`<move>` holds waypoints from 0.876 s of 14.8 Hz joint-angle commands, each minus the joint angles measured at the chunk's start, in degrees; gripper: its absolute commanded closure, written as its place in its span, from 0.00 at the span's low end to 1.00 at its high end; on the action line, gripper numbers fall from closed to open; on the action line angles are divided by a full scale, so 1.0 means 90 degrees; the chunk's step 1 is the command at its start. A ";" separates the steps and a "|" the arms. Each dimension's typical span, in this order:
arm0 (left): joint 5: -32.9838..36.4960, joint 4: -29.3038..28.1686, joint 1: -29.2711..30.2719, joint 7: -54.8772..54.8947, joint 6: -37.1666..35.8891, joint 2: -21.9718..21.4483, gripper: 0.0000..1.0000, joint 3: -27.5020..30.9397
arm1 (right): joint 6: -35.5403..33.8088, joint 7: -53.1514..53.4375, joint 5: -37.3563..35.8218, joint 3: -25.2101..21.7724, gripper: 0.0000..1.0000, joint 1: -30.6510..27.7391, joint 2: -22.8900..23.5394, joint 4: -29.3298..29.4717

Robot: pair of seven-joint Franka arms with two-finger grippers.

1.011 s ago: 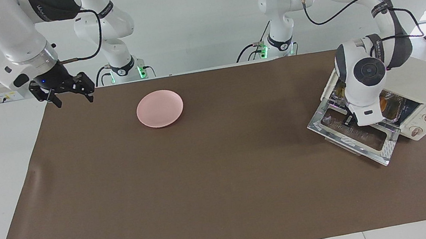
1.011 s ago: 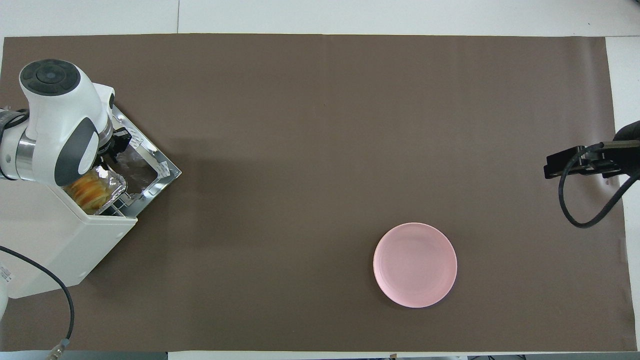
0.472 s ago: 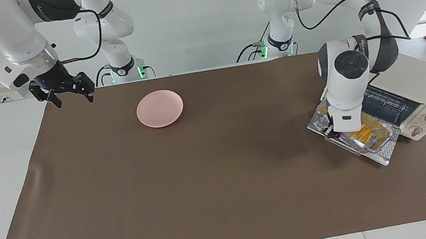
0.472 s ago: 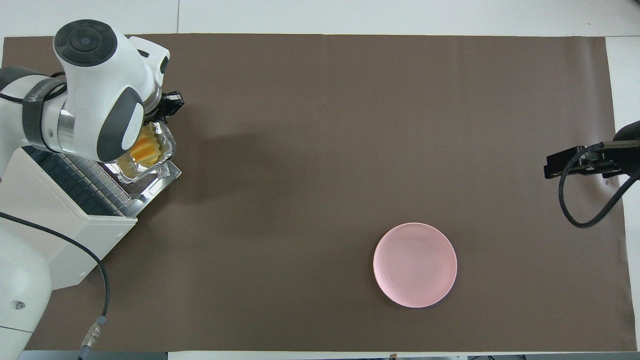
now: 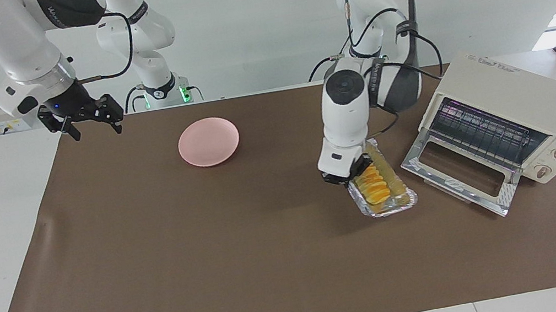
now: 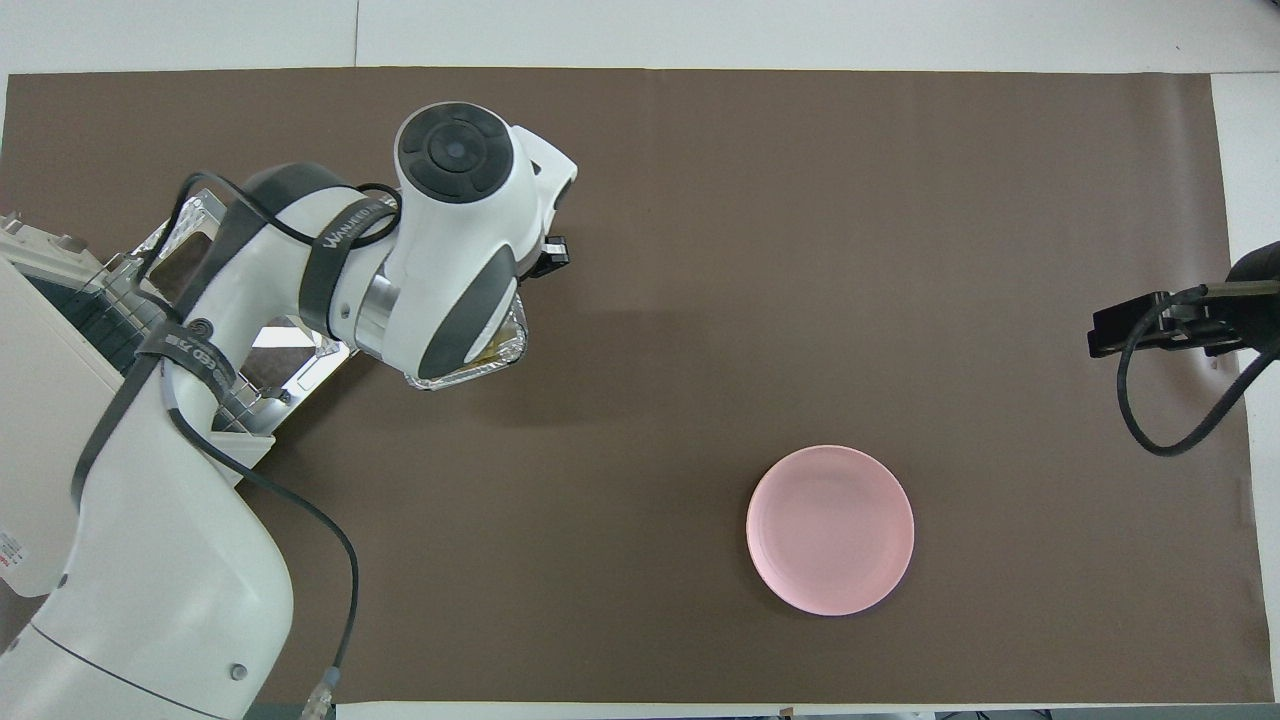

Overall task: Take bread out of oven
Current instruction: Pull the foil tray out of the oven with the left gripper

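Note:
The bread (image 5: pixel 378 184), a golden ridged loaf, lies in a silver foil tray (image 5: pixel 392 208). My left gripper (image 5: pixel 345 177) is shut on the tray's rim and holds it over the brown mat, beside the oven's open door (image 5: pixel 460 177). The cream-white oven (image 5: pixel 521 106) stands at the left arm's end of the table, and its wire rack is bare. In the overhead view the left wrist covers the bread, and only an edge of the foil tray (image 6: pixel 490 360) shows. My right gripper (image 5: pixel 92 127) waits open over the mat's edge at the right arm's end.
A pink plate (image 5: pixel 208 141) sits on the mat toward the right arm's end, near the robots; it also shows as the pink plate (image 6: pixel 829 529) in the overhead view. The oven's drop-down door lies flat on the mat. The brown mat (image 5: pixel 218 271) covers most of the table.
My left gripper has pulled the foil tray with the bread out of the oven, across the door and out over the mat toward the table's middle. The right arm has not moved.

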 commanded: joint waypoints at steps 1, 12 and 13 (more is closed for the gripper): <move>-0.0181 -0.0428 -0.0579 0.0231 0.0025 -0.0106 1.00 0.0111 | -0.0058 -0.0141 -0.0106 0.0083 0.00 -0.0105 0.0001 0.0024; -0.0542 -0.1105 -0.1098 0.0310 0.0779 -0.0156 0.03 0.0032 | -0.0048 -0.0141 -0.0106 0.0083 0.00 -0.0105 0.0001 0.0024; -0.0552 -0.0970 -0.1088 0.0310 0.0731 -0.0146 0.00 0.0033 | -0.0048 -0.0141 -0.0106 0.0083 0.00 -0.0105 0.0001 0.0024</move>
